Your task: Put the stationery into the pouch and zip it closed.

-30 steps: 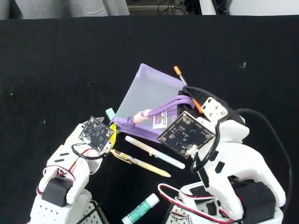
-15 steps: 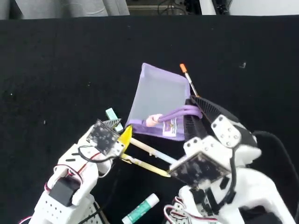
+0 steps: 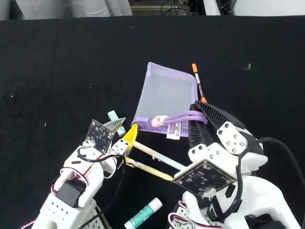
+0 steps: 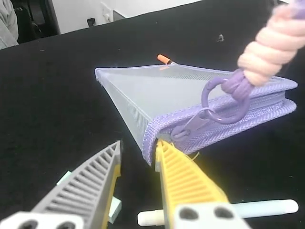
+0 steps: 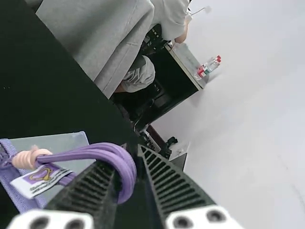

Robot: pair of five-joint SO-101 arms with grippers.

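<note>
The purple pouch (image 3: 167, 98) lies mid-table with its zipper edge toward the arms. My right gripper (image 3: 199, 122) is shut on the pouch's purple cord (image 5: 119, 160), lifting the loop; its pink knot (image 5: 29, 158) hangs by the zipper. My left gripper (image 4: 138, 145) stands open at the pouch's near corner (image 4: 151, 136), the yellow finger (image 4: 183, 179) touching it by the zipper pull (image 4: 209, 98). A white pen (image 3: 157, 154) and a yellow pen (image 3: 147, 170) lie between the arms. An orange-tipped pen (image 3: 197, 82) rests along the pouch's right side.
A teal eraser (image 3: 113, 116) sits under the left gripper's grey finger. A white-capped glue stick (image 3: 143, 214) lies near the front edge between the arm bases. The black table (image 3: 57, 67) stretches open to the left and back.
The right gripper has pulled right and toward the front with the cord, swinging the pouch and orange pen rightward. The left gripper followed to the right and its fingers have stayed parted at the pouch corner.
</note>
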